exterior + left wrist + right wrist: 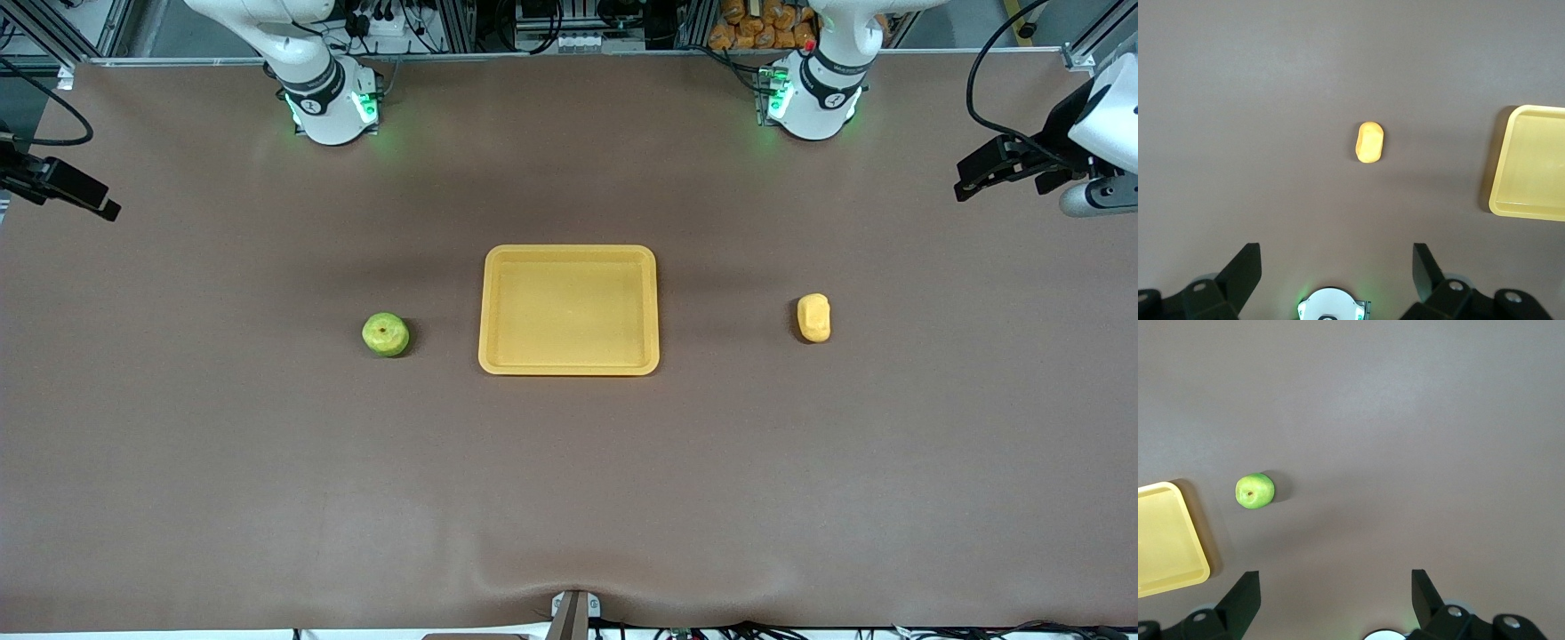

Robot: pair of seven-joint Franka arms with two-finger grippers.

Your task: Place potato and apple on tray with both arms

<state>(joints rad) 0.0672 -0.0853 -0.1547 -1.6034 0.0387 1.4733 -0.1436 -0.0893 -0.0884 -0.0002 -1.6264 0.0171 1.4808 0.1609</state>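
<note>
Brown matting covers the whole table, with the tray (569, 309) at its middle, the apple (385, 335) beside it toward the right arm's end and the potato (813, 317) beside it toward the left arm's end. I read the left gripper (1337, 267) as high over its end with fingers spread wide, the potato's long axis running toward and away from the bases. The right gripper (1335, 590), equally wide open, hangs over its own end, so I'd send each arm to its nearer piece.
</note>
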